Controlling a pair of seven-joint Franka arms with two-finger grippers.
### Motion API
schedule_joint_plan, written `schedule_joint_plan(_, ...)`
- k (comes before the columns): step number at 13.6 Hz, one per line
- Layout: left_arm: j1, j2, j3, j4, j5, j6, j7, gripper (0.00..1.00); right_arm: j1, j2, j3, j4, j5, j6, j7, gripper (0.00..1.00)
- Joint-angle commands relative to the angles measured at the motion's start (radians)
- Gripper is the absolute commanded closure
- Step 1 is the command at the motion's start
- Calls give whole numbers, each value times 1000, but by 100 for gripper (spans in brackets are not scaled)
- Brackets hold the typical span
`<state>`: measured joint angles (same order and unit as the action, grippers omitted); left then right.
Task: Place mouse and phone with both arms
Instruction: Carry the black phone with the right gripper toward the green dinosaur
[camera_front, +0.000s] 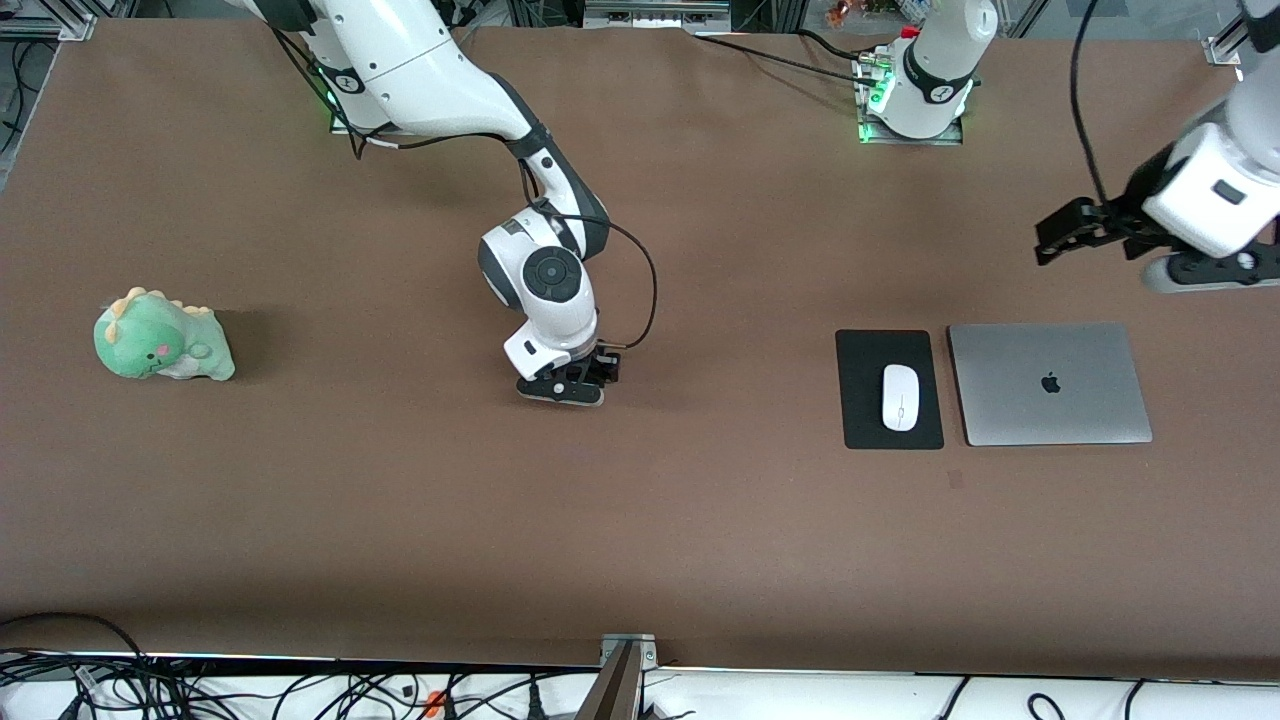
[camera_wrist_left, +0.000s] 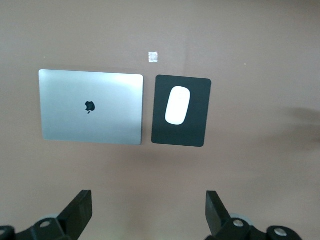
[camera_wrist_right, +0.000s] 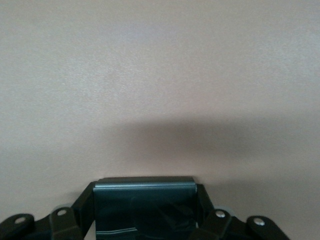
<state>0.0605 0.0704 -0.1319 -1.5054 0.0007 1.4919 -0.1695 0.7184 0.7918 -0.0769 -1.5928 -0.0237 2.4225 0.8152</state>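
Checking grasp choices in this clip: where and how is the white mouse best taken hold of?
Probably from straight above, pincer fingers closing across the mouse's two long sides at mid-length. It lies flat on the black mat, and the closed laptop alongside makes a low sideways approach awkward.

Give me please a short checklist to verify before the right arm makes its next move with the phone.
1. Phone between the right gripper fingers: ok.
2. Phone's contact with the table: cannot tell.
3. Bare table around the right gripper: ok.
4. Mouse lying on the black mouse pad, beside the closed laptop: ok.
5. Left gripper open, raised, holding nothing: ok.
6. Green plush dinosaur well apart from both grippers: ok.
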Motion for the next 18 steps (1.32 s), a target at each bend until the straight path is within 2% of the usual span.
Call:
schedule_joint_plan(1, -25, -70, 52, -113, -21, 71, 63, 0, -43, -2, -1, 43, -4, -98, -85, 61)
schedule_joint_plan(5, -21, -64, 41, -90, -21, 73, 64, 0, -163, -100, -3, 16, 4, -238, -366, 61)
schedule_joint_plan(8, -18, -64, 41, -90, -19, 68, 64, 0, -284, -210, -3, -117, 5, -218, -552, 62)
schedule_joint_plan(9, -18, -63, 41, -76, -19, 68, 61, 0, -322, -248, -3, -178, 5, -189, -608, 62)
schedule_joint_plan(12, -13, -52, 52, -26, -19, 65, 61, 0, -437, -371, -3, -450, 5, 55, -732, 63)
schedule_joint_plan(15, -14, -52, 51, -22, -19, 65, 64, 0, -516, -420, -4, -642, 5, 257, -775, 62)
schedule_joint_plan(18, -16, -40, 43, -21, -19, 70, 59, 0, -551, -445, -17, -710, 5, 299, -832, 62)
